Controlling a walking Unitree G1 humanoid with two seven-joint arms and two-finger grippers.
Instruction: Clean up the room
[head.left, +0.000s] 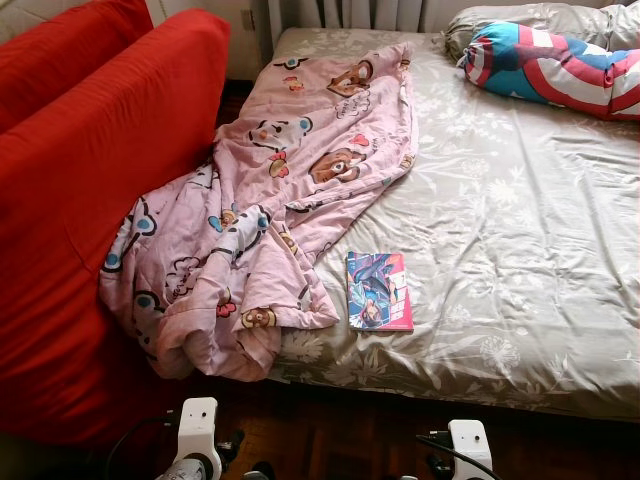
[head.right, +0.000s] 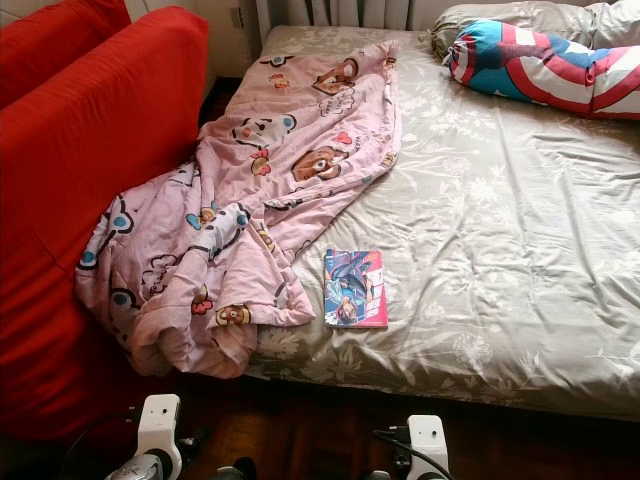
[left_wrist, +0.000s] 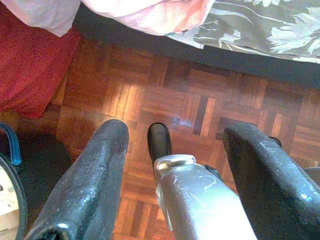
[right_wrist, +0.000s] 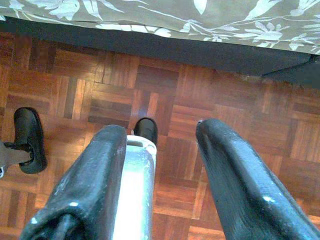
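Both arms hang idle: left gripper (left_wrist: 172, 165) and right gripper (right_wrist: 160, 165) fingers spread, holding nothing, above wood floor (right_wrist: 165, 85). Book (head.left: 379, 291) on bed (head.left: 520, 250) near front edge, beside rumpled pink blanket (head.left: 270, 210)

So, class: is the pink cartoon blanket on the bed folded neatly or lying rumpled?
Rumpled. The pink blanket lies creased and bunched, spilling over the bed's near corner against the red sofa.

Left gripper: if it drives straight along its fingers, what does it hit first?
Likely the wooden floor. The left gripper, fingers open, points down at it, short of the bed edge. Depth is unclear.
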